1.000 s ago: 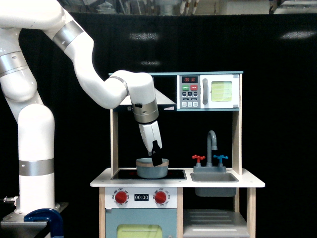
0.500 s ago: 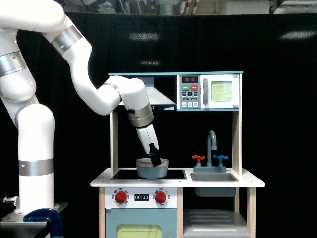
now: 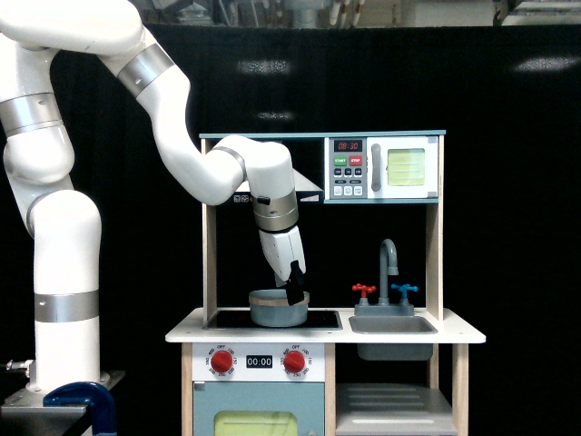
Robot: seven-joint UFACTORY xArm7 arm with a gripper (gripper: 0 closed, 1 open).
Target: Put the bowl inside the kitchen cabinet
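Observation:
The grey-blue bowl (image 3: 275, 312) with its tan rim band stands on the black hob of the toy kitchen. My gripper (image 3: 293, 291) points down at the bowl's right rim, its dark fingertips (image 3: 294, 296) level with the tan band. From this side I cannot tell whether the fingers straddle the rim or are closed on it. The kitchen cabinet (image 3: 392, 398), a doorless shelf compartment with pale boards and wood posts, sits below the sink at the lower right, partly cut off by the frame's bottom edge.
A grey sink basin (image 3: 392, 325) and tap (image 3: 389, 263) with red and blue handles lie right of the bowl. The microwave (image 3: 385, 168) and a hood shelf hang above the counter. The blue oven door (image 3: 258, 420) is under the hob. A wood post (image 3: 210, 263) stands left of the bowl.
The wrist swung left and then back to the right; the fingertips now sit over the bowl's right rim. The bowl has stayed in place on the hob.

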